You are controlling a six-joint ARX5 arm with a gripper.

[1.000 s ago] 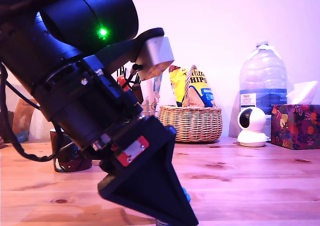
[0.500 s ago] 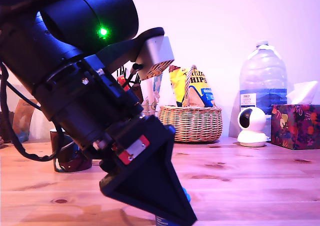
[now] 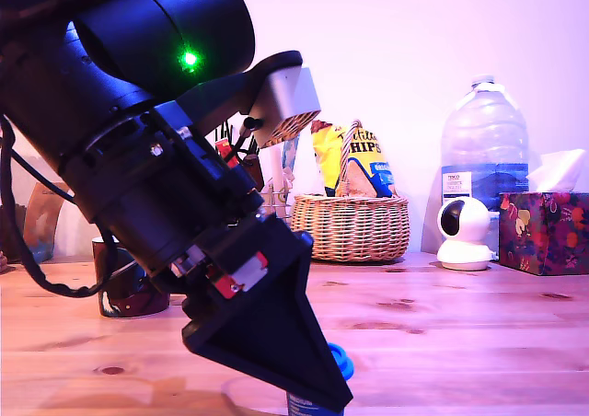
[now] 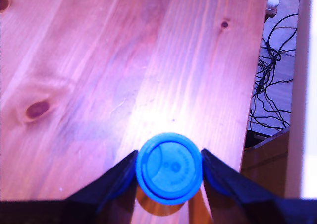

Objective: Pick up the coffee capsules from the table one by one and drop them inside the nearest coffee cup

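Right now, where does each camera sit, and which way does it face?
Exterior view: low at table height, looking across it toward the basket and wall; the arm fills its left.
Wrist view: on the wrist, looking down between the fingers onto the wood.
Shared: the blue-capped tube in the gripper, and the tabletop.

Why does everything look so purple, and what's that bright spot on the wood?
Both views carry a violet tint; in the wrist view glare whitens the table above the blue-capped tube; in the exterior view the near arm is dark, its green light flaring.
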